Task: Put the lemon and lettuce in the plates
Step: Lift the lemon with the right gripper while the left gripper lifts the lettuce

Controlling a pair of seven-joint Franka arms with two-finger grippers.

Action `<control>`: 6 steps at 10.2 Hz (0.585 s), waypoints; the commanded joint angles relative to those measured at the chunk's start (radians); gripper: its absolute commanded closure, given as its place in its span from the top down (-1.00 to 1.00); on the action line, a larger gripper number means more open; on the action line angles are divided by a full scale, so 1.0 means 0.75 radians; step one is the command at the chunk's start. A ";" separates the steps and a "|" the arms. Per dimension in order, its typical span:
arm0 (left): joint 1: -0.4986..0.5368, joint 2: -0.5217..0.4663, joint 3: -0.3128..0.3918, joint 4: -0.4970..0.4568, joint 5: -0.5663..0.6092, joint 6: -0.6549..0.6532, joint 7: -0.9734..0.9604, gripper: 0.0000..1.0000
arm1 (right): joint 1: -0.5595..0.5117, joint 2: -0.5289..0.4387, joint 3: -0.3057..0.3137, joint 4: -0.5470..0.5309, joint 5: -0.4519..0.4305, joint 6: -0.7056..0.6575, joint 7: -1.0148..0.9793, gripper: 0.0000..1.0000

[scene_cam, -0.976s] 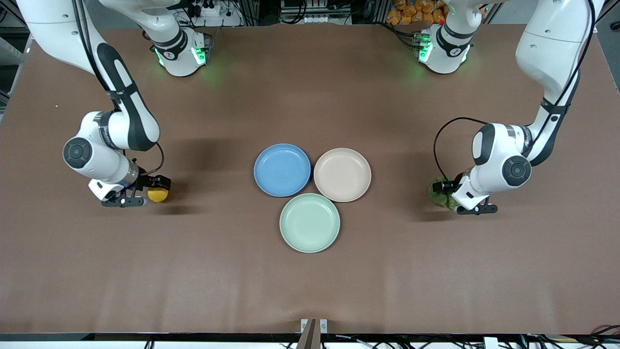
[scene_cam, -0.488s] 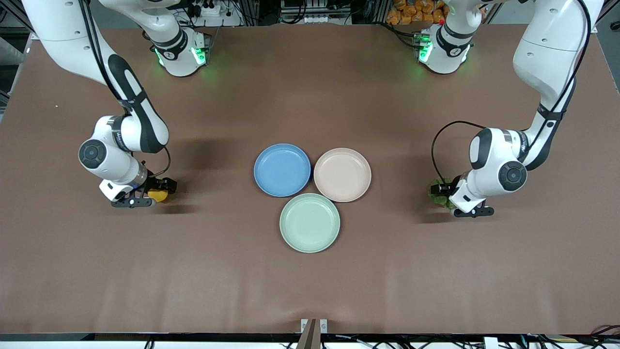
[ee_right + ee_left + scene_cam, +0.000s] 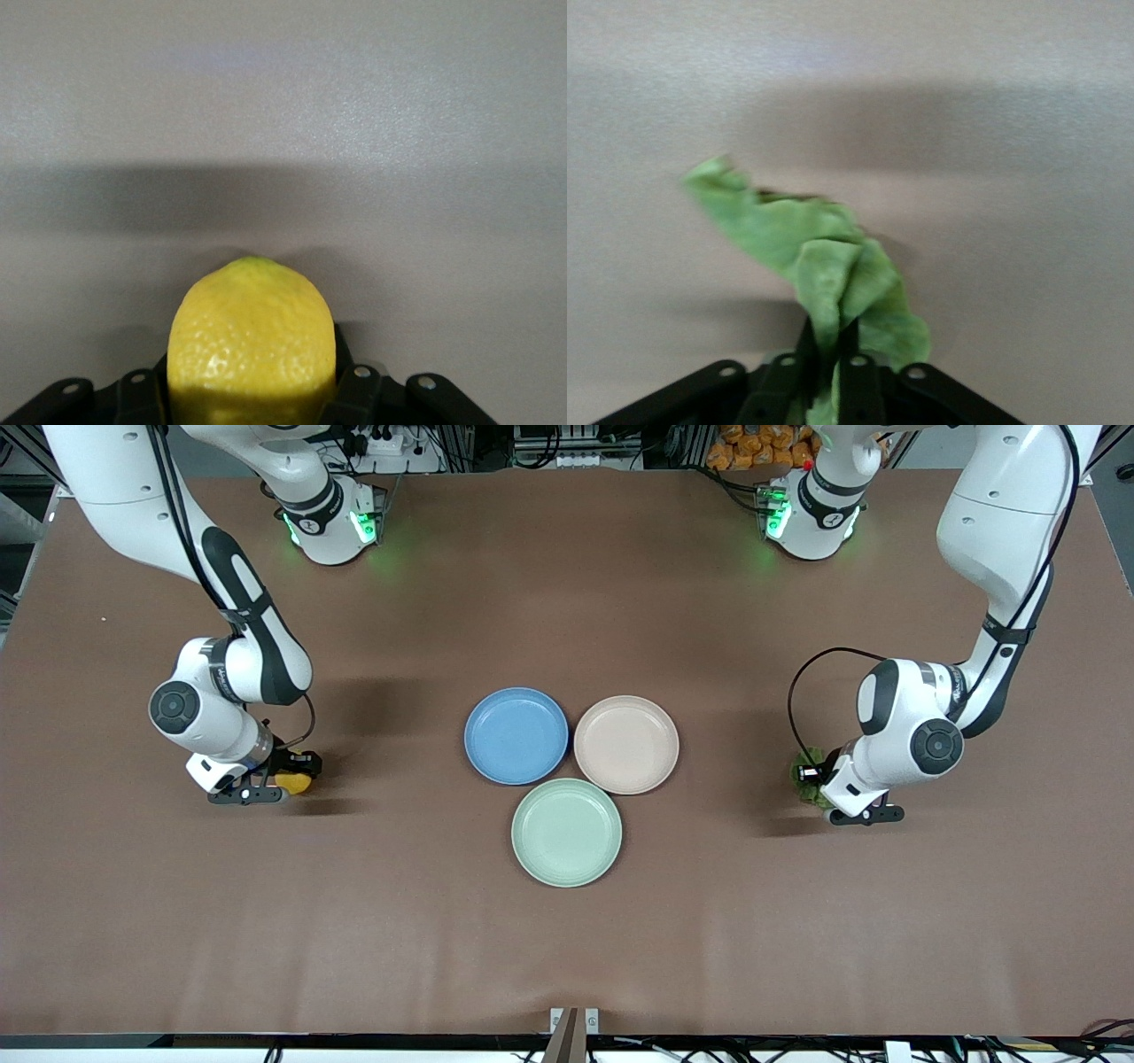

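My right gripper [image 3: 288,772] is shut on the yellow lemon [image 3: 292,783] low over the table toward the right arm's end; the right wrist view shows the lemon [image 3: 252,341] between the jaws. My left gripper [image 3: 811,775] is shut on the wrinkly green lettuce [image 3: 803,772] low over the table toward the left arm's end; the left wrist view shows the leaf [image 3: 811,266] pinched and hanging from the jaws. The blue plate [image 3: 516,735] and the beige-pink plate [image 3: 626,744] sit side by side mid-table, both empty.
A pale mint-green plate [image 3: 567,833] sits nearer to the front camera, touching the other two. The brown table spreads wide round the plates. Both arm bases stand along the table's top edge.
Both grippers have lowered slightly and closed, each on its item. The lettuce has bunched up in the left gripper.
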State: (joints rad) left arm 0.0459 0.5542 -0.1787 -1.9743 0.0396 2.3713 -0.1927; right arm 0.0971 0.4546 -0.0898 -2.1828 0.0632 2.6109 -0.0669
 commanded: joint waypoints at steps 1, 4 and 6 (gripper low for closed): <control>-0.016 0.016 0.007 0.012 0.025 0.000 -0.038 -1.00 | 0.012 -0.031 -0.003 -0.008 0.010 -0.020 -0.023 -0.57; -0.037 -0.007 0.003 0.033 0.023 -0.032 -0.042 -1.00 | 0.050 -0.099 0.001 0.083 0.018 -0.255 -0.013 -0.61; -0.077 -0.013 0.003 0.118 0.025 -0.169 -0.135 -1.00 | 0.107 -0.123 0.036 0.116 0.036 -0.291 0.060 -0.61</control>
State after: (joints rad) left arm 0.0200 0.5539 -0.1792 -1.9343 0.0396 2.3172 -0.2288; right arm 0.1479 0.3921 -0.0781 -2.0988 0.0688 2.4160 -0.0604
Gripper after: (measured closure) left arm 0.965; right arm 0.396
